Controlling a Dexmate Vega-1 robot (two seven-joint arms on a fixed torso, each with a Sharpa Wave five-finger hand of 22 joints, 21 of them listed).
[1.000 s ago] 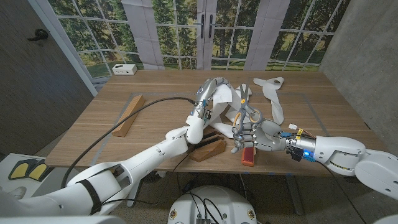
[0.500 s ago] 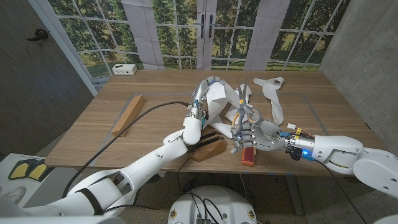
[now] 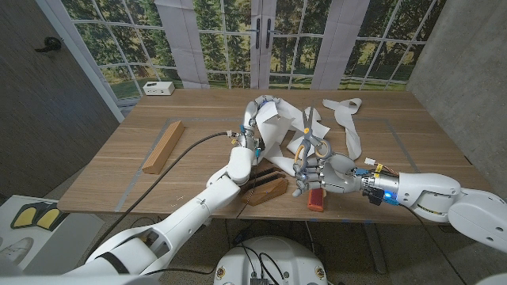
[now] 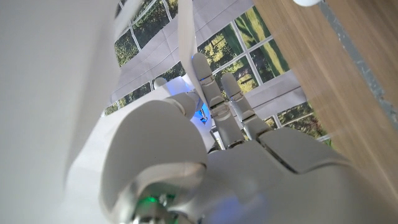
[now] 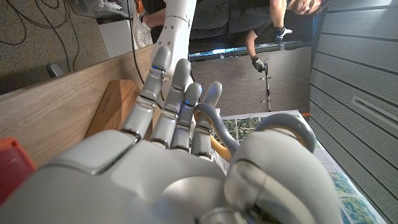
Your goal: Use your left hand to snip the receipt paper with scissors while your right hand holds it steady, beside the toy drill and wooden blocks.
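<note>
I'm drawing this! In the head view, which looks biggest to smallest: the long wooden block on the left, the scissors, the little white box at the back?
1. Long wooden block.
2. Scissors, in the right hand.
3. White box; it sits farther back, so it may only look smallest.

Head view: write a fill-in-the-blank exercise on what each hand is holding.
1. The right hand grips the ____, blades pointing away from the robot.
2. The left hand holds up the white receipt ____.
3. The small white box sits at the ____ edge of the table.

Missing words: scissors; paper; far
</note>
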